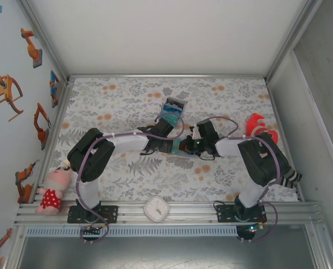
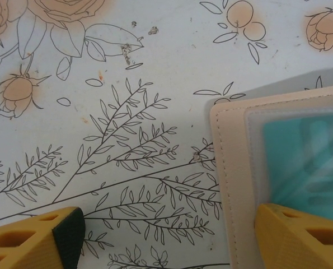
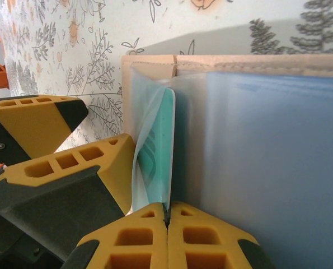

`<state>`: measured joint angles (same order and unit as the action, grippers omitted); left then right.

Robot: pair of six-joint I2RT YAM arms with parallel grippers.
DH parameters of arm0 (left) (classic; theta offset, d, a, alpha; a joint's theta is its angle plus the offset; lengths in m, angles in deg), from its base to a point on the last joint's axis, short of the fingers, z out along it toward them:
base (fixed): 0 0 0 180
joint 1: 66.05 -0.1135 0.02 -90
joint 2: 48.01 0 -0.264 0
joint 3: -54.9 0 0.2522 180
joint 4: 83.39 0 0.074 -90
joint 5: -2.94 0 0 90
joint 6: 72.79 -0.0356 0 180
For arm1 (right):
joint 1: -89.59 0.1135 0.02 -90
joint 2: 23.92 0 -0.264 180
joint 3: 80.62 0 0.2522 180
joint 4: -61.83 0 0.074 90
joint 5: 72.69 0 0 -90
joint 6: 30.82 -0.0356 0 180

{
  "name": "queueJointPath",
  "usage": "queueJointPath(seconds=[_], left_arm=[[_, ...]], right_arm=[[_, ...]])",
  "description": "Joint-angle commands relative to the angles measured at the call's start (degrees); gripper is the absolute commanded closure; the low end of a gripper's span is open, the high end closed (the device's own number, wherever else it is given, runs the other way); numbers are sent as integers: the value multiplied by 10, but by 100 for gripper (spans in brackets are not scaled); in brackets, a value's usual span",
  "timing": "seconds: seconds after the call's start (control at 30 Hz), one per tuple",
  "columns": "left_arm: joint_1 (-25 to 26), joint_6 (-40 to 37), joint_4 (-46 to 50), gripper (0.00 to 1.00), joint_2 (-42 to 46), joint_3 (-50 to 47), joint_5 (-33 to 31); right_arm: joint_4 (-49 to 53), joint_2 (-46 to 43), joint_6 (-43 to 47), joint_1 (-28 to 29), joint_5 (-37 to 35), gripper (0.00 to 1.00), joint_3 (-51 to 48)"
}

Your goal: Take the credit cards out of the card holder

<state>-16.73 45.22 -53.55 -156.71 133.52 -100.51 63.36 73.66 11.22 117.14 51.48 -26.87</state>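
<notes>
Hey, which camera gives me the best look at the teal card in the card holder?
The right wrist view: the teal card stands edge-on, its end nipped by the right gripper. The left wrist view shows its face hazy behind the sleeve of the card holder. From the top it is a teal patch between the arms.

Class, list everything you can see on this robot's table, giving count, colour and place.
card holder: one, tan, table centre, open
credit card: one seen, teal, in holder's clear sleeve
block: one, teal-and-black, beyond holder
clock: one, white, near rail
plush toy: one, pink-and-red, near left
red object: one, right edge
tablecloth: one, floral white
left hand: one, yellow-fingered, open, finger over holder
right hand: one, yellow-fingered, shut on card's edge
</notes>
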Motion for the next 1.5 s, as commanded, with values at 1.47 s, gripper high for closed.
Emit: queueJointPath(seconds=[1.47], left_arm=[[-30,17,65,3,257,-121,-121]], right_arm=[[381,-69,464,-25,-161,100,345]])
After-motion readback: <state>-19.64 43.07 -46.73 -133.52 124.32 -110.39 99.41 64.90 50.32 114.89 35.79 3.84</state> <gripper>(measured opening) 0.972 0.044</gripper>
